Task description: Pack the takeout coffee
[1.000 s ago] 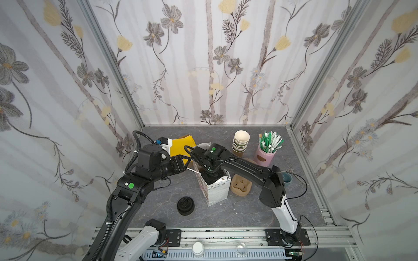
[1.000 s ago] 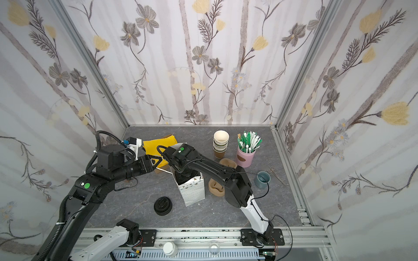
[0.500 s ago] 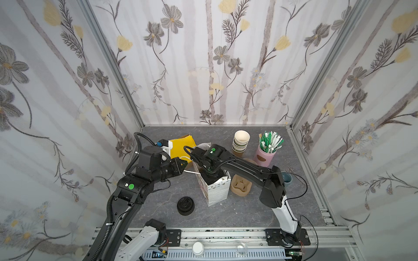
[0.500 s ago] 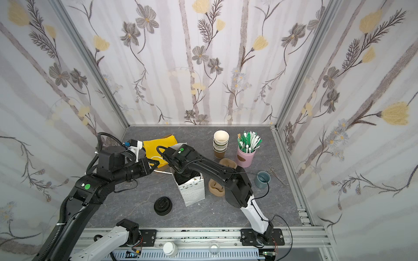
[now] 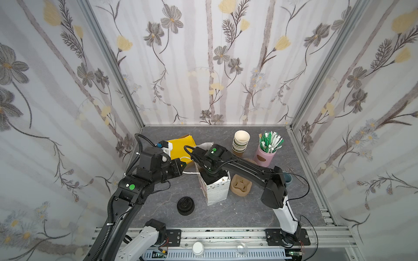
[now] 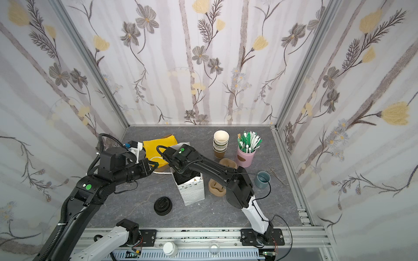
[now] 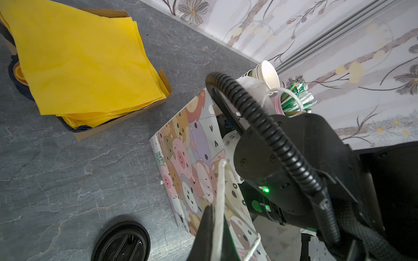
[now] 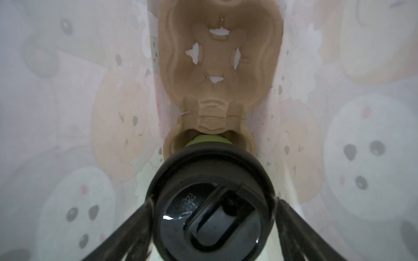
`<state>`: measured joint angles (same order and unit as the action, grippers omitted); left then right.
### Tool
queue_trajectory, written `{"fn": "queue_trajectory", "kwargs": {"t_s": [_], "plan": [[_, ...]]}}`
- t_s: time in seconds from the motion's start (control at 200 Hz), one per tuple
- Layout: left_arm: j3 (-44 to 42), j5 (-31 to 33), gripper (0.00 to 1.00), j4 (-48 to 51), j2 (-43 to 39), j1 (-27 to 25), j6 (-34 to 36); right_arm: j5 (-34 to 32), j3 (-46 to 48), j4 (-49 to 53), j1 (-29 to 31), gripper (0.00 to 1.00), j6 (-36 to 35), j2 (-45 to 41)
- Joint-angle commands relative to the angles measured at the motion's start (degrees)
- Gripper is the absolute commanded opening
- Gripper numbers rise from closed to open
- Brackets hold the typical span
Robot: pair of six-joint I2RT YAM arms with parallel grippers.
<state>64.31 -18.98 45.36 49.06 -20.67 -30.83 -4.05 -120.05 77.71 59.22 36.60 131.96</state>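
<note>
left gripper (image 7: 213, 222) pinching bag handle (image 7: 222, 178), right gripper (image 8: 213, 200) spread wide astride takeout coffee (image 8: 210, 223), grip unclear

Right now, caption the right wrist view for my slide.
Lidded takeout coffee seated in a pulp cup carrier inside the cartoon-print gift bag, right hand straddling it.

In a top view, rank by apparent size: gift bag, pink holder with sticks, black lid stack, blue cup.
1. gift bag, mouth partly hidden by the right arm
2. pink holder with sticks
3. black lid stack
4. blue cup
</note>
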Motion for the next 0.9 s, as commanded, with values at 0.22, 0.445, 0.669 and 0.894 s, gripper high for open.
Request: {"fn": "queue_trajectory", "kwargs": {"t_s": [0.22, 0.445, 0.669, 0.894], "plan": [[-0.2, 1.6, 0.0, 0.4, 0.0, 0.1, 0.0, -1.7, -0.8, -0.4, 0.4, 0.91, 2.5, -2.3], [-0.3, 2.4, 0.0, 0.9, -0.4, 0.0, -0.2, -2.9, -1.7, -0.7, 0.4, 0.93, 4.0, -3.5], [-0.6, 2.9, 0.0, 1.0, -0.2, 0.0, -0.1, -3.6, -2.4, -2.6, 0.3, 0.95, 5.3, -5.5], [-1.0, 2.9, 0.0, 1.0, -0.3, 0.0, -0.3, -4.4, -2.6, -5.5, 0.3, 0.95, 6.5, -6.8]]}}
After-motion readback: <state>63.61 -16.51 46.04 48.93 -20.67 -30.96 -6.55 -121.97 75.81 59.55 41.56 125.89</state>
